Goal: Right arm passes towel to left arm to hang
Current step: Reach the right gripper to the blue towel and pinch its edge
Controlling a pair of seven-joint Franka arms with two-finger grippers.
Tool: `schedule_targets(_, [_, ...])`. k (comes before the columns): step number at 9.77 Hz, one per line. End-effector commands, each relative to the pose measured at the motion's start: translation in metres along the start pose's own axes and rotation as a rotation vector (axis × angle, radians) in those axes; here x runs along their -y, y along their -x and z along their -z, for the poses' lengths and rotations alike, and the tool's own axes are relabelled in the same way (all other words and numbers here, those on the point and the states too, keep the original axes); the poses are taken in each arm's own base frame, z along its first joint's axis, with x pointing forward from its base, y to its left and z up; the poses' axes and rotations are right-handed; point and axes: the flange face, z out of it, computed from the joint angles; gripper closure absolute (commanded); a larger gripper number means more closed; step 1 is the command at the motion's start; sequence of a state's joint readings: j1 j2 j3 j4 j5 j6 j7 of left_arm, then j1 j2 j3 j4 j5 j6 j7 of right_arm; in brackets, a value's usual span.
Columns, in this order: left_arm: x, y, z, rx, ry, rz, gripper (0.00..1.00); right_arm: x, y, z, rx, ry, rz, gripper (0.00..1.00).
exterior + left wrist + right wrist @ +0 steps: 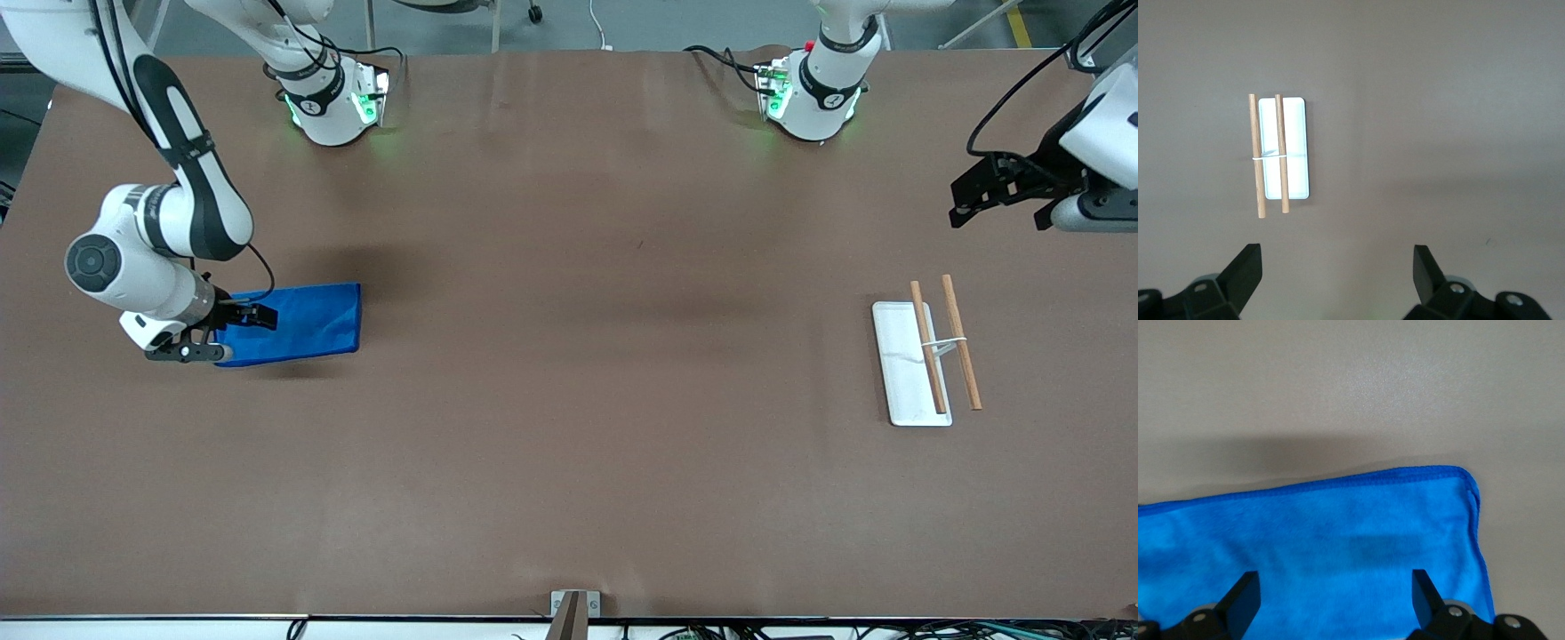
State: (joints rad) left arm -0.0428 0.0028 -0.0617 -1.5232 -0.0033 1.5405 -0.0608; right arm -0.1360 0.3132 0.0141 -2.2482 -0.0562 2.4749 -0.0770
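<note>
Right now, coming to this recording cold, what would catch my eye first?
The bright blue towel lying flat at the right arm's end of the table stands out, with the right pincer low over its edge, fingers open. At the left arm's end sits the white rack with two wooden rods. The left pincer waits open in the air above the table near that rack.

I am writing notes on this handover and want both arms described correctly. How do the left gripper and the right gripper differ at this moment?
1. The right gripper is low over the blue towel at the right arm's end of the table; the left gripper hangs high above bare table, near the white rack.
2. The right wrist view is about half filled by the towel; the left wrist view shows the rack far below.

Shared: both are open and hold nothing.
</note>
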Motion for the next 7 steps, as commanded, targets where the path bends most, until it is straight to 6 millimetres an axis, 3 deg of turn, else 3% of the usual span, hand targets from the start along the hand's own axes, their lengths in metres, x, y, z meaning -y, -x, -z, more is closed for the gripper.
schedule_targets(1, [0.002, -0.012, -0.008, 0.011, 0.020, 0.008, 0.00, 0.001, 0.010, -0.027, -0.003, -0.004, 0.021, 0.00])
schedule_targets(4, [0.002, -0.004, -0.003, 0.023, 0.021, -0.012, 0.00, 0.005, 0.014, -0.048, 0.018, -0.008, 0.027, 0.01])
schedule_targets(5, [0.002, -0.002, -0.001, 0.026, 0.021, -0.014, 0.00, 0.004, 0.015, -0.050, 0.020, -0.008, 0.028, 0.10])
schedule_targets(6, [0.002, -0.002, -0.001, 0.026, 0.021, -0.014, 0.00, 0.004, 0.016, -0.051, 0.024, -0.009, 0.056, 0.41])
schedule_targets(7, [0.001, -0.001, -0.001, 0.028, 0.021, -0.014, 0.00, 0.003, 0.016, -0.051, 0.030, -0.011, 0.077, 0.84])
